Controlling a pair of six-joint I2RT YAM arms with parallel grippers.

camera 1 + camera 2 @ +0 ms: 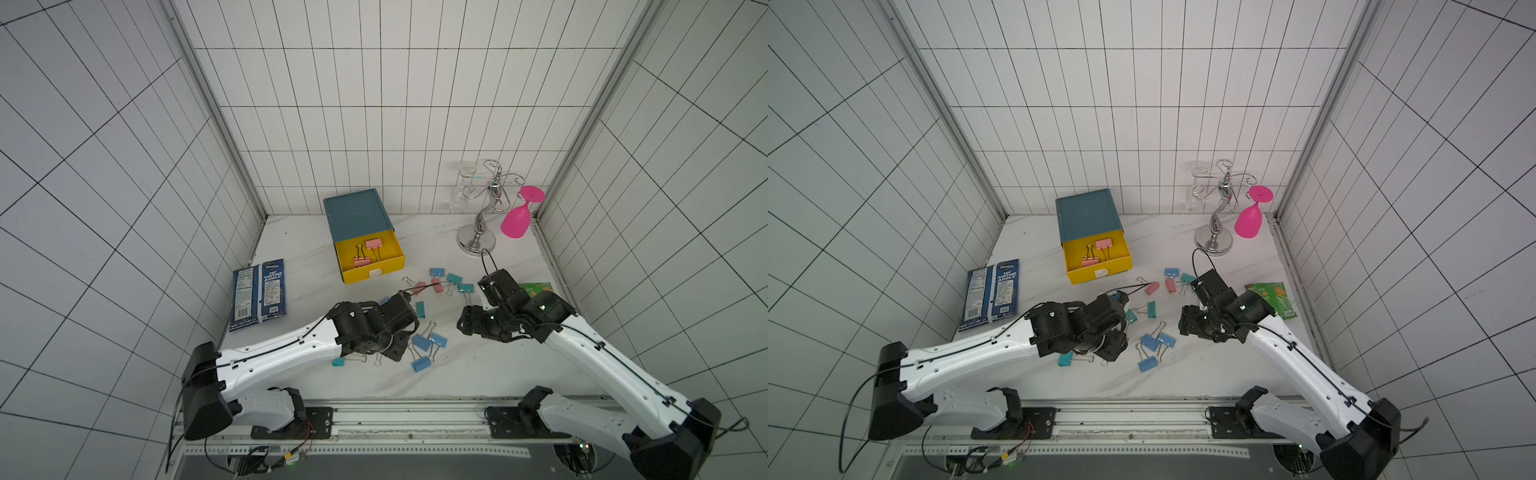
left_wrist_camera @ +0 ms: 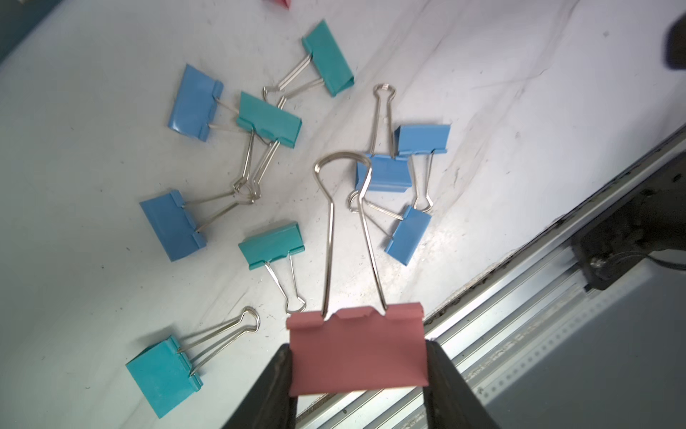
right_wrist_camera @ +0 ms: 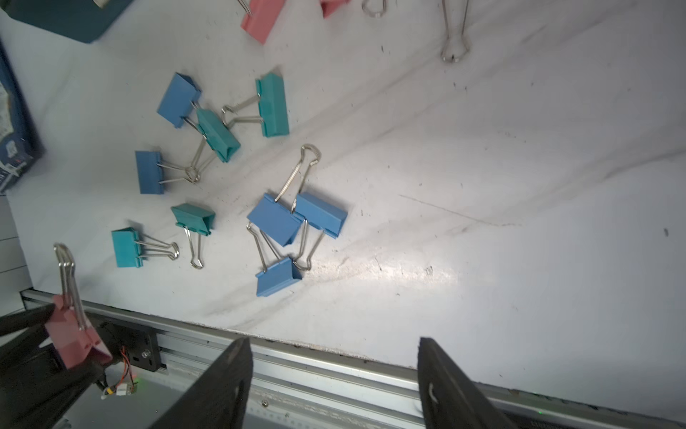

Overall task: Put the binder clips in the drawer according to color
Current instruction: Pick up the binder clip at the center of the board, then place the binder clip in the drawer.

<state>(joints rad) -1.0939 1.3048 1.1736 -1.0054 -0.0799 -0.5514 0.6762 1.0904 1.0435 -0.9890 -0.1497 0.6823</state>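
Note:
My left gripper [image 2: 358,347] is shut on a pink binder clip [image 2: 356,356], gripped by the sides of its body with the wire handles pointing away. The clip hangs above the table's front part, and the right wrist view also shows this pink clip [image 3: 74,336]. In both top views the left gripper [image 1: 392,351] hides it. Blue clips [image 1: 422,343] and teal clips [image 1: 420,309] lie scattered below and beside it. Two pink clips [image 1: 436,285] lie farther back. The drawer [image 1: 357,276] is the yellow top one, pulled open, with two pink clips [image 1: 374,244] inside. My right gripper [image 1: 465,322] hovers open and empty, as the right wrist view of the gripper [image 3: 334,341] confirms.
A blue chip bag [image 1: 259,295] lies at the left. A chrome glass rack [image 1: 478,241] with a pink glass [image 1: 517,222] stands at the back right. A green packet [image 1: 536,287] lies under the right arm. A metal rail [image 1: 407,415] runs along the table's front edge.

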